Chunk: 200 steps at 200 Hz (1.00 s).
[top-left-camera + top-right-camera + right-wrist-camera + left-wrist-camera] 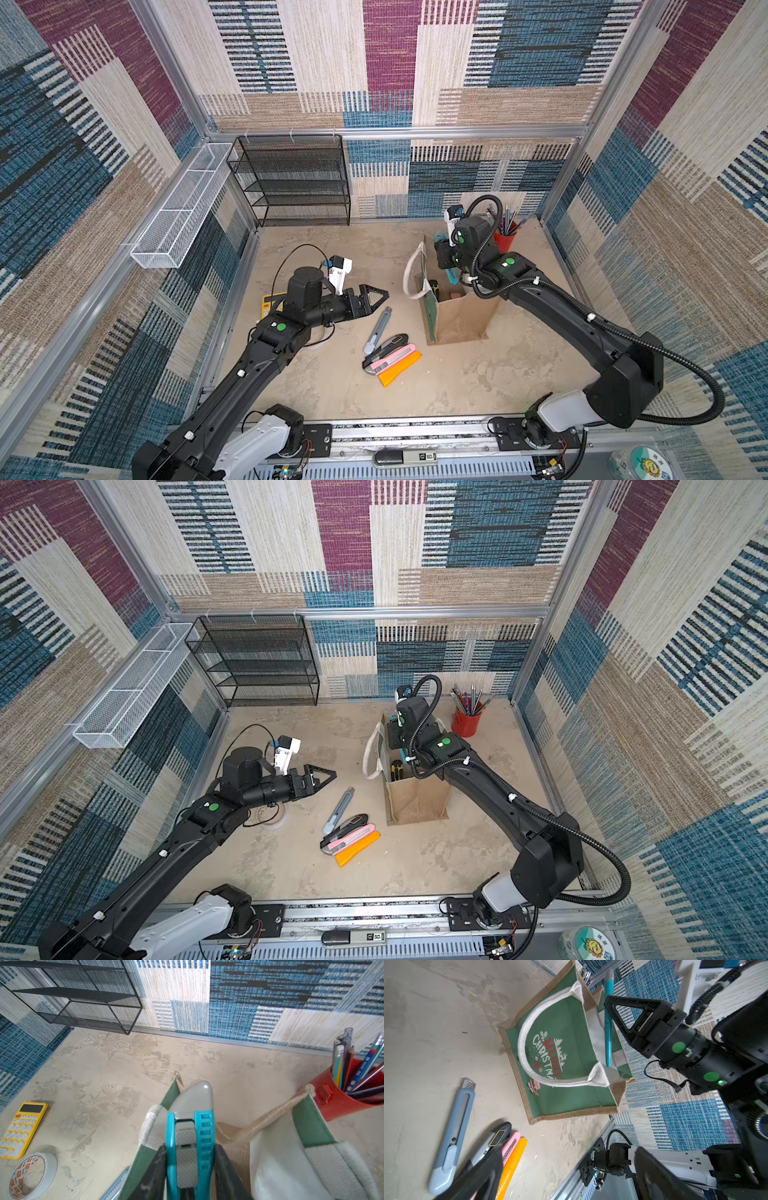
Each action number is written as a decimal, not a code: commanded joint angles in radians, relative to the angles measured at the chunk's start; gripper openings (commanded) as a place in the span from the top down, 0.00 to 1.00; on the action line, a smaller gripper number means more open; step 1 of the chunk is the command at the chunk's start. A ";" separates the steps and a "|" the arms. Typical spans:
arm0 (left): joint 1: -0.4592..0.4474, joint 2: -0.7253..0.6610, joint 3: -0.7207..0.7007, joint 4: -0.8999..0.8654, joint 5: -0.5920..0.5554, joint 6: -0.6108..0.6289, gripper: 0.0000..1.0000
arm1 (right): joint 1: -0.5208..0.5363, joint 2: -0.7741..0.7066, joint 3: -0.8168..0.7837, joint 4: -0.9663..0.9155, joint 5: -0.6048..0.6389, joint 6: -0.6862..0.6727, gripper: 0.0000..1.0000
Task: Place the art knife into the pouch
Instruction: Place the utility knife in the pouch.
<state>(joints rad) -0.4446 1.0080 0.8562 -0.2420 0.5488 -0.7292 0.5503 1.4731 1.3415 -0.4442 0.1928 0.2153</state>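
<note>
Teal art knife (190, 1147) with a grey end cap sits clamped between the black jaws of the right gripper (190, 1169), poised over the open mouth of the tan jute pouch (461, 320) with its green printed front panel and white loop handles; in a top view the blade body reaches down inside the rim (452, 276). On that green panel, white and red lettering reads "MERRY CHRISTMAS" (550, 1054) above a small Santa figure. A yellow-and-black cutter (397, 769) already stands inside the pouch. Just behind it stands a red pencil cup (466, 723) full of pencils, close to the right arm. On the beige table beside the pouch lie a pale blue utility knife (376, 330), then a black-grey one (384, 347), a pink one (392, 358) and an orange one (400, 368) bunched together. The left gripper (374, 300) hangs spread wide and empty near them. A yellow calculator (21, 1128) and a roll of white tape (32, 1175) rest farther left, before a black mesh shelf (293, 180).
</note>
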 commanded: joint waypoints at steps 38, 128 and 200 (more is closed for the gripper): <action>-0.062 0.047 0.025 0.043 -0.029 0.020 0.01 | -0.035 -0.014 -0.044 0.060 -0.049 0.043 0.27; -0.054 0.065 0.007 -0.038 -0.059 0.150 0.01 | -0.035 -0.193 -0.081 0.073 -0.194 0.045 0.00; -0.054 0.073 0.064 -0.287 -0.257 0.342 0.05 | -0.035 -0.452 -0.317 0.156 -0.240 0.076 0.01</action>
<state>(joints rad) -0.4995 1.0828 0.9192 -0.4534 0.3492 -0.4610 0.5156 1.0721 1.0798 -0.3550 -0.0174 0.2726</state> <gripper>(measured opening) 0.959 0.995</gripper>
